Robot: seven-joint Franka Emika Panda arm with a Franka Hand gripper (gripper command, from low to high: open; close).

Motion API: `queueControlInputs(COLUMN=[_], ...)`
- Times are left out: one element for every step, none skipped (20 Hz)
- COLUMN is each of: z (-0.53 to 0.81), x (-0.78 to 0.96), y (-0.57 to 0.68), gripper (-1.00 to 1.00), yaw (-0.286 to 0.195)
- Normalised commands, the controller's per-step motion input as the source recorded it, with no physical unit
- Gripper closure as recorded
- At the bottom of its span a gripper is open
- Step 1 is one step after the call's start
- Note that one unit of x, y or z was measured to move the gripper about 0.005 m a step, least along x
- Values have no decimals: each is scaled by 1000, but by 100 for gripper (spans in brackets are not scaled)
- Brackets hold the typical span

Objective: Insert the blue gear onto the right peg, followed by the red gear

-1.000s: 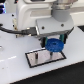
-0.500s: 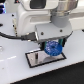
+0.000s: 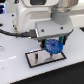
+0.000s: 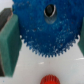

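Observation:
My gripper is shut on the blue gear and holds it just above the right part of the grey black-bordered plate. One thin dark pin stands on the plate's left part. The top of the right peg is hidden by the gear. In the wrist view the blue gear fills the frame with its centre hole showing, between my green finger pads. The red gear lies on the white surface beyond the blue gear's teeth. I cannot make it out in the exterior view.
The plate lies on a white table. The white robot body and a black cable stand behind the plate.
The gripper with the blue gear has risen a little from the plate. The plate has not moved.

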Motion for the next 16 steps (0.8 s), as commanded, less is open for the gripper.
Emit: queueControlInputs(z=[-35,19,59,-29,-30,-62,-143,-62,-108,-169,-113,-185,-148,-211,-207,-318], x=[70,144,120,122,109,87,232,149,23,16,24,-5,2,1,31,65], y=[58,-31,-110,-73,-41,46,-103,-56,28,-28,-68,-40,-55,-55,-125,-100], gripper=[100,100,100,100,100,100,100,100,100,100,100,100,100,100,100,100], yaw=[0,0,0,0,0,0,0,0,0,0,0,0,0,0,0,0])
